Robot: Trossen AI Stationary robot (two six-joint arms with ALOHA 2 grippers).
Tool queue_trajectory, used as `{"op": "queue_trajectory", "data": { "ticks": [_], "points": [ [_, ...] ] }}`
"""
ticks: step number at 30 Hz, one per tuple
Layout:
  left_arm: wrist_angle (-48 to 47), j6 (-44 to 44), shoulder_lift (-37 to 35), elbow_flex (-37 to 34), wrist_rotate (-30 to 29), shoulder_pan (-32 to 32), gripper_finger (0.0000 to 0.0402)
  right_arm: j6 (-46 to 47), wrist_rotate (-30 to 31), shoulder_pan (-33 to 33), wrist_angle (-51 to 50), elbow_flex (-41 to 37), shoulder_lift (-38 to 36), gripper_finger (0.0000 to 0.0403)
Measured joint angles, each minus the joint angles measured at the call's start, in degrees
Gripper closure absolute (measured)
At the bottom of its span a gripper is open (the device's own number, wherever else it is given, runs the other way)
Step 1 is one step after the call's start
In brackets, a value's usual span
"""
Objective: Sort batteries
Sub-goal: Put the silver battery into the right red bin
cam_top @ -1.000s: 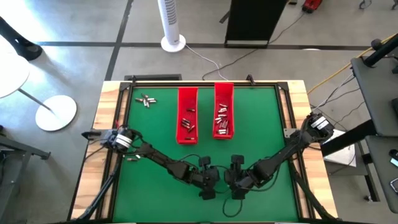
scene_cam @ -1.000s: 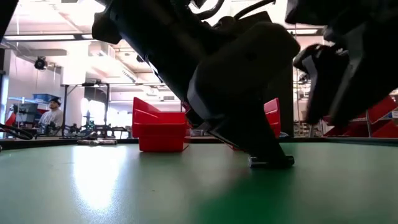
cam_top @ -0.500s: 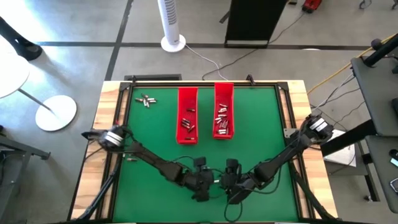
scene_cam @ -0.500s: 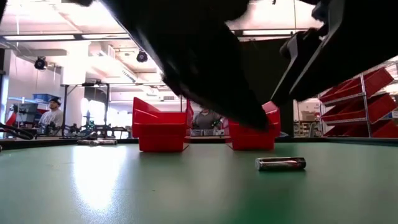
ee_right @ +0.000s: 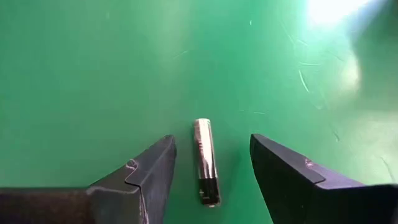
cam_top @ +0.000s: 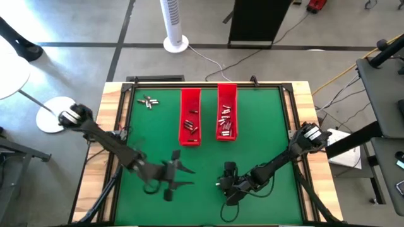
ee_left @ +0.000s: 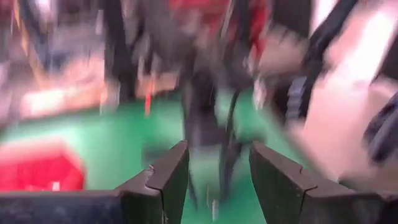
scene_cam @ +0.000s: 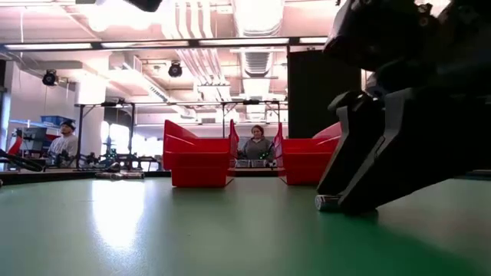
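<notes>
One silvery battery (ee_right: pixel 206 160) lies flat on the green mat; its end (scene_cam: pixel 325 202) pokes out beside the dark right gripper in the low view. My right gripper (ee_right: pixel 211 143) is open and low over it, one finger on either side, touching nothing. My left gripper (cam_top: pixel 188 176) is open and empty, raised over the mat's near left part. Two red trays (cam_top: pixel 190 94) (cam_top: pixel 226 91) at the far middle hold several batteries. A few loose batteries (cam_top: pixel 148 101) lie at the far left.
The table's wooden frame (cam_top: pixel 112 126) borders the mat. Beyond the far edge stand a white fan (cam_top: pixel 175 25) and a black cabinet (cam_top: pixel 255 22). People (scene_cam: pixel 256 146) show in the room behind. Bare mat lies between the trays and the grippers.
My left gripper has opened and let go of the battery, which stays lying on the mat. It has then risen and drawn back toward the table's left edge, turning as it went. My right gripper has come down over the battery, still open.
</notes>
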Motion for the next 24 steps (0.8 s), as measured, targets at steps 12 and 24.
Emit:
{"op": "queue_trajectory", "data": {
  "ticks": [12,24],
  "points": [
    [8.9,10.8,-17.5,-9.1,-8.5,0.8,0.0251,4.4,-8.1,-2.6,-1.0,-0.1,-0.3,0.0328],
    [6.1,11.2,-18.2,-9.3,-16.0,0.9,0.0251,7.5,-7.9,-2.9,-5.8,2.0,-0.3,0.0384]
  ]
}}
